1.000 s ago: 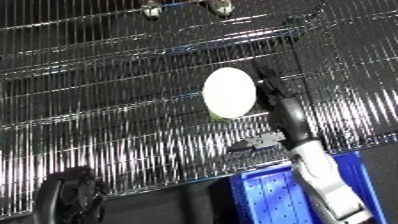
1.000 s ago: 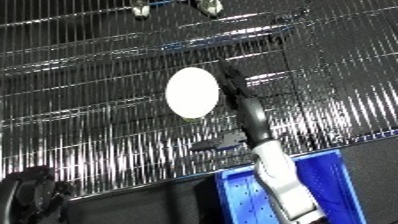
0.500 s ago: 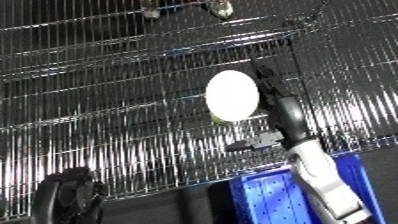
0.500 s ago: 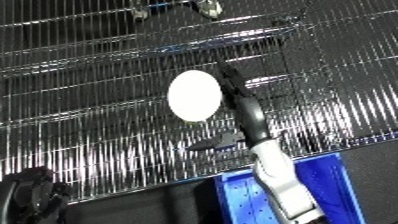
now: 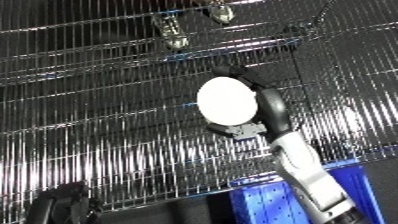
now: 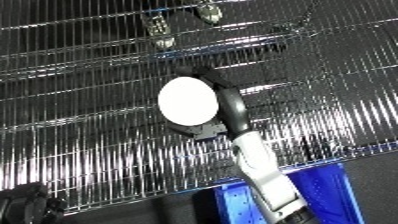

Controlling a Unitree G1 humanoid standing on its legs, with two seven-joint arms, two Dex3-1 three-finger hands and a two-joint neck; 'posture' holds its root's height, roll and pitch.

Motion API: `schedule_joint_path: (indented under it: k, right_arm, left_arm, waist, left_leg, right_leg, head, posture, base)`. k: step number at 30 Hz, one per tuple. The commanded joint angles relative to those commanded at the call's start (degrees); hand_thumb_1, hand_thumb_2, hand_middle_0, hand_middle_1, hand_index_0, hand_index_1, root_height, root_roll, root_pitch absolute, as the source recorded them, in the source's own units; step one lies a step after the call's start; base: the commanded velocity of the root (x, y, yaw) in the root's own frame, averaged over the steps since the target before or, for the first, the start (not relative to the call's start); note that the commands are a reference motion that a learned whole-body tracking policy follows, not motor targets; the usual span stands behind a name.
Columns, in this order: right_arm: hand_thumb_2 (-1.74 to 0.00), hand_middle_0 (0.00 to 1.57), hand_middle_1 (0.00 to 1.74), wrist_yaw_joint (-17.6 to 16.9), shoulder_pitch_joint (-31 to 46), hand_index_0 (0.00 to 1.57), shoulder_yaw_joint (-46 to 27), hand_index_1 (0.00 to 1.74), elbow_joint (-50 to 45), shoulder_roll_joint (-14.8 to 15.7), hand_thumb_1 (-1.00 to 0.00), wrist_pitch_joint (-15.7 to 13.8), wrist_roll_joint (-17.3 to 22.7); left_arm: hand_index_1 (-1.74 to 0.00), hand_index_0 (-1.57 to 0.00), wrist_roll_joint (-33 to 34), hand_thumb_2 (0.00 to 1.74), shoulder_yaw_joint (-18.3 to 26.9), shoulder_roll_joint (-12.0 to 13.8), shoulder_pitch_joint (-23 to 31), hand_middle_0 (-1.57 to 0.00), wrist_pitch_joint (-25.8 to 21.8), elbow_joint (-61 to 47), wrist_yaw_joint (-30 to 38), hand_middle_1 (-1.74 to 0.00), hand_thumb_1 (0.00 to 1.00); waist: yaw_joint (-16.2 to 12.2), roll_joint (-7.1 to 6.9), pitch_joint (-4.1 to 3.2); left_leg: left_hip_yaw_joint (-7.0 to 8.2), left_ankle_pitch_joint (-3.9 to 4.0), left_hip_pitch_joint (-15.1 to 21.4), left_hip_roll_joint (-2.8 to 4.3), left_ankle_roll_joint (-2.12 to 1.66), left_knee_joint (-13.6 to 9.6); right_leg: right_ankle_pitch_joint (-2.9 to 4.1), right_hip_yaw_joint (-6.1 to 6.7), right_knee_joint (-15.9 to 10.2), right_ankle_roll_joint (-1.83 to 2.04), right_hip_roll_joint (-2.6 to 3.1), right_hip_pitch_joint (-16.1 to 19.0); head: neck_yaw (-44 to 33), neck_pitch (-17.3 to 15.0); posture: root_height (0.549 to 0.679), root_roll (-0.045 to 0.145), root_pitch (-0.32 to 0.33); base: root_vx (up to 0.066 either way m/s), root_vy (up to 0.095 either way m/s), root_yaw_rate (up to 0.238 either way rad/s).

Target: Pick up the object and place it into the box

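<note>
At the far lower left you have your left hand [image 5: 60, 205], a dark shape low at the view's edge, below the wire; you cannot tell how its fingers stand. Across the whole scene runs a wire rack [image 5: 98, 135] of thin bright rods, its shelves stepping upward toward the top of the view. A person's two shoes show near the top centre, through the rack's upper rails. Moving right to the middle, the object [image 5: 227, 100] is a white, rounded disc-like thing, held up in front of the rack wires and lifted clear of the bin. Your right hand [image 5: 269, 107] is wrapped around it: black fingers curl over its top and down its right side, with the thumb part under its lower edge. The white and silver forearm [image 5: 306, 172] slants down from there to the lower right. Beneath that forearm, at the bottom right corner, sits the blue bin [image 5: 266, 205], well below the object and partly hidden by the arm.
</note>
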Motion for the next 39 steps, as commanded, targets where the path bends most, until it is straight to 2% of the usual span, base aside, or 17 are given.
schedule_joint_path:
  k: [7,12,18,23,28,34,39]
  right_arm:
    - [-1.13,1.02,1.13,-0.7,0.6,1.02,-0.2,1.13,-0.4,0.1,-0.65,0.2,-0.3]
    - [-1.13,1.02,1.13,-0.8,1.7,1.02,-1.0,1.13,-2.1,-0.1,-0.65,-0.8,-0.3]
    - [-1.13,1.02,1.13,-2.4,6.3,1.02,-3.1,1.13,-9.6,-1.2,-0.65,-1.6,-3.3]
    - [-1.13,1.02,1.13,-4.1,13.0,1.02,-6.3,1.13,-18.7,-1.9,-0.65,-1.7,-4.8]
    - [-1.13,1.02,1.13,-5.4,21.1,1.02,-10.3,1.13,-25.9,-1.7,-0.65,-3.1,-5.4]
    - [-1.13,1.02,1.13,-7.1,29.0,1.02,-14.2,1.13,-31.5,-0.9,-0.65,-5.6,-5.6]
    - [-1.13,1.02,1.13,-9.6,34.7,1.02,-17.0,1.13,-35.1,-0.1,-0.65,-8.5,-6.2]
  left_arm:
    - [-1.74,-1.57,0.0,1.74,0.2,0.0,0.4,-1.57,-0.3,0.1,-0.4,-1.74,1.00]
    - [-1.74,-1.57,0.6,1.74,0.8,0.2,1.1,-1.57,-0.3,0.1,-0.8,-1.74,1.00]
    - [-1.74,-1.57,1.2,1.74,2.1,0.6,3.5,-1.57,-1.8,-0.3,-1.2,-1.74,1.00]
    - [-1.74,-1.57,2.5,1.74,4.0,0.3,6.1,-1.57,-3.0,-0.8,-1.5,-1.74,1.00]
    - [-1.74,-1.57,3.9,1.74,6.0,0.4,7.9,-1.57,-3.1,-1.3,-1.6,-1.74,1.00]
    - [-1.74,-1.57,4.5,1.74,8.0,0.8,9.6,-1.57,-3.4,-1.3,-2.4,-1.74,1.00]
    - [-1.74,-1.57,4.7,1.74,9.3,1.2,10.8,-1.57,-3.6,-1.8,-2.6,-1.74,1.00]
  waist:
    - [-0.1,-0.08,0.00]
    - [-0.5,-0.39,0.00]
    - [-1.8,-1.10,0.00]
    - [-3.9,-2.08,0.00]
    - [-6.2,-3.04,0.00]
    - [-8.5,-3.89,0.00]
    - [-10.3,-4.37,0.00]
  left_leg:
    - [0.10,0.12,0.4,0.20,0.00,-0.6]
    - [0.17,0.48,1.8,0.34,0.00,-2.2]
    - [0.49,0.42,3.8,0.72,-0.09,-3.8]
    - [1.02,0.14,5.4,1.51,-0.06,-4.8]
    - [1.79,-0.14,7.3,2.56,-0.03,-6.0]
    - [2.93,-0.50,9.4,3.61,-0.02,-7.4]
    - [3.90,-0.89,11.1,4.26,0.09,-8.5]
  right_leg:
    - [0.12,0.08,-0.5,-0.08,0.19,0.4]
    - [0.38,0.15,-1.9,-0.06,0.48,1.6]
    - [0.75,0.64,-3.7,0.09,1.03,3.4]
    - [1.11,1.55,-5.1,0.21,1.93,4.8]
    - [1.69,2.70,-6.9,0.42,2.77,6.5]
    - [2.68,3.68,-9.8,0.65,3.34,8.6]
    - [3.02,4.51,-11.9,0.70,3.88,10.5]
  head:
    - [0.3,0.4]
    - [0.6,0.5]
    - [1.3,0.5]
    - [1.0,-0.3]
    - [0.8,-0.3]
    - [1.7,-0.2]
    - [4.0,-0.8]
  posture:
    - [0.589,0.049,0.144]
    - [0.594,0.049,0.142]
    - [0.600,0.049,0.136]
    - [0.603,0.047,0.129]
    - [0.607,0.046,0.122]
    - [0.616,0.049,0.120]
    - [0.622,0.051,0.117]
  base:
    - [-0.007,-0.005,-0.017]
    - [-0.021,-0.014,-0.041]
    - [-0.034,0.000,-0.104]
    - [-0.047,0.009,-0.197]
    - [-0.056,-0.002,-0.218]
    - [-0.060,-0.005,-0.211]
    - [-0.061,-0.003,-0.194]
